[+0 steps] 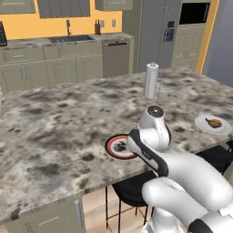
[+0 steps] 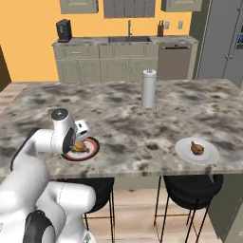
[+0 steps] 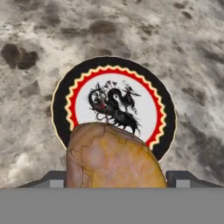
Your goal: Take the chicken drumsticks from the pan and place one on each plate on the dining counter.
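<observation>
paper towel roll (image 1: 151, 80): upright on the marble top
stools (image 2: 191, 189): two black, under the near edge
sink (image 2: 129, 39): back wall
fridge (image 1: 158, 34): grey

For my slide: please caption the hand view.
Gripper holding a drumstick above the red-and-black plate on marble counter.

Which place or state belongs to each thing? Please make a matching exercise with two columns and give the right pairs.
Things:
1. paper towel roll
2. plain white plate
3. dark-rimmed plate
4. gripper

Places or states:
A. holds a chicken drumstick above a plate
B. stands upright near the middle of the dining counter
C. already carries a drumstick, near the counter's right front edge
D. lies under the hand, with a dark figure painted on its white centre

Pairs: 1-B, 2-C, 3-D, 4-A
</observation>
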You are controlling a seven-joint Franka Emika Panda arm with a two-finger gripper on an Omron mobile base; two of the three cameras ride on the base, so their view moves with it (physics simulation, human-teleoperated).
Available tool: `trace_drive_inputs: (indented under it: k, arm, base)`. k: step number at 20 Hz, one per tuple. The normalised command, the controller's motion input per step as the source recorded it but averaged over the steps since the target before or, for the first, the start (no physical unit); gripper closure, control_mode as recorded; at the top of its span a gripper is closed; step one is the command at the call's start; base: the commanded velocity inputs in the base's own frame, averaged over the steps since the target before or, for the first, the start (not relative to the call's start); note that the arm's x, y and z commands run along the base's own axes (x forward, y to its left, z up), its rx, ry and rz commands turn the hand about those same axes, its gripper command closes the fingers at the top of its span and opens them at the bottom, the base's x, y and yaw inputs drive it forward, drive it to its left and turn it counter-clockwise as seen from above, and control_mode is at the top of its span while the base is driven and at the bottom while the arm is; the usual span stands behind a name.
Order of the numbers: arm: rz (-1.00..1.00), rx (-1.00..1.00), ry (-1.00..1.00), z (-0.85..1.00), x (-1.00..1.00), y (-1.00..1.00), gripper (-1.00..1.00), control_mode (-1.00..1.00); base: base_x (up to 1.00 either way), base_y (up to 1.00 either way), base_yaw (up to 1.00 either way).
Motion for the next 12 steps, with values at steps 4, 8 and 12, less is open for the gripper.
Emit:
trace_drive_inputs:
  k: [4,8,12]
  arm:
    - [0.0,0.0,0.02,-0.38,0.39,0.34,1.0,-1.0]
    - [0.0,0.0,0.03,-0.44,0.23,0.24,1.0,-1.0]
    - [0.0,0.0,0.03,-0.37,0.33,0.11,1.0,-1.0]
  base:
    - [0.0,0.0,0.0]
    - [0.0,0.0,0.0]
    - [0.0,0.0,0.0]
